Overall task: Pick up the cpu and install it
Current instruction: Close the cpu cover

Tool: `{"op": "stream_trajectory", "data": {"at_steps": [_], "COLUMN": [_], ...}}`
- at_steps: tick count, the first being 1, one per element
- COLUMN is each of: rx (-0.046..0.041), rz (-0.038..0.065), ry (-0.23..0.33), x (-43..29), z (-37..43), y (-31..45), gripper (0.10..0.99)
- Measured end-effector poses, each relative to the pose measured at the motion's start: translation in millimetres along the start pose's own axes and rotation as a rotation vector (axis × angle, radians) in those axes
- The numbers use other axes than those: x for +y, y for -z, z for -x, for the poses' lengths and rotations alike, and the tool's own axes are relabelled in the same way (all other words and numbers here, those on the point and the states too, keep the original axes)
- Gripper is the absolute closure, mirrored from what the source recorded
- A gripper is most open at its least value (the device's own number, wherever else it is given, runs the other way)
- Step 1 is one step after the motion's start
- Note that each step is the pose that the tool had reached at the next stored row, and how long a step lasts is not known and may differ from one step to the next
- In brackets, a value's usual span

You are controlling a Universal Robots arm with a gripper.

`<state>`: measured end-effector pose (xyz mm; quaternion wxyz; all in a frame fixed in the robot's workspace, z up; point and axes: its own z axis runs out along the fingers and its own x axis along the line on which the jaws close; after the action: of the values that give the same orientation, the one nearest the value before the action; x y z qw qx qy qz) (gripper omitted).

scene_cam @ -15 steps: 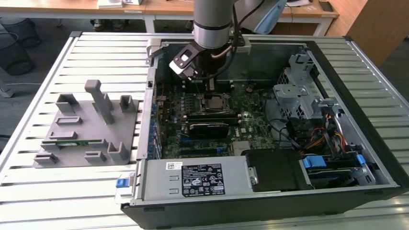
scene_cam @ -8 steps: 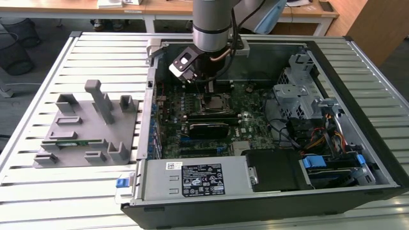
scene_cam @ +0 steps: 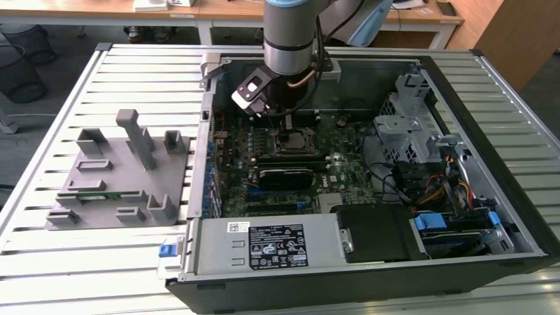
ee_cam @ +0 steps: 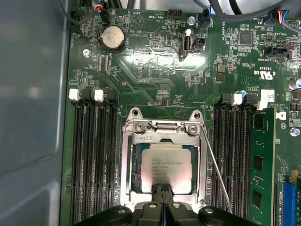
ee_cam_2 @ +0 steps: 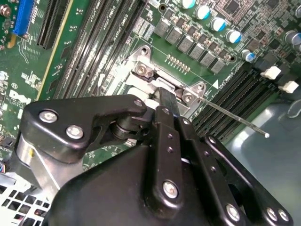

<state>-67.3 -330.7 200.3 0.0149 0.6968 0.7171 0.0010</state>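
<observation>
We saw the cpu [ee_cam: 167,165] lying flat in the motherboard socket [ee_cam: 126,162] inside the open computer case [scene_cam: 350,292], directly beneath the end effector [ee_cam: 162,189], which was closed narrow at the chip's edge, gripping nothing visible.

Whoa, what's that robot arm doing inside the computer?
The arm's gripper hangs low over the motherboard inside an open computer case. The cpu lies flat in its socket. The gripper's fingers are shut together, with the tips right at the chip's edge. The socket's thin lever sticks out loose, so it isn't latched down.
</observation>
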Motion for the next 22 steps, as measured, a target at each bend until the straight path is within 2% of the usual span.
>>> {"op": "stream_trajectory", "data": {"at_steps": [3, 9, 13, 17, 22], "rx": [0.0003, 0.0039, 0.0055, 0.0065, 0.0065], "rz": [0.000, 0.001, 0.001, 0.001, 0.001], "ry": [0.000, 0.000, 0.000, 0.000, 0.001], "x": [1.3, 10.2, 13.0, 12.9, 6.5], "z": [-0.1, 0.2, 0.2, 0.4, 1.4], "y": [-0.6, -0.9, -1.0, 7.6, 7.8], "gripper": [0.980, 0.980, 0.980, 0.980, 0.980]}}
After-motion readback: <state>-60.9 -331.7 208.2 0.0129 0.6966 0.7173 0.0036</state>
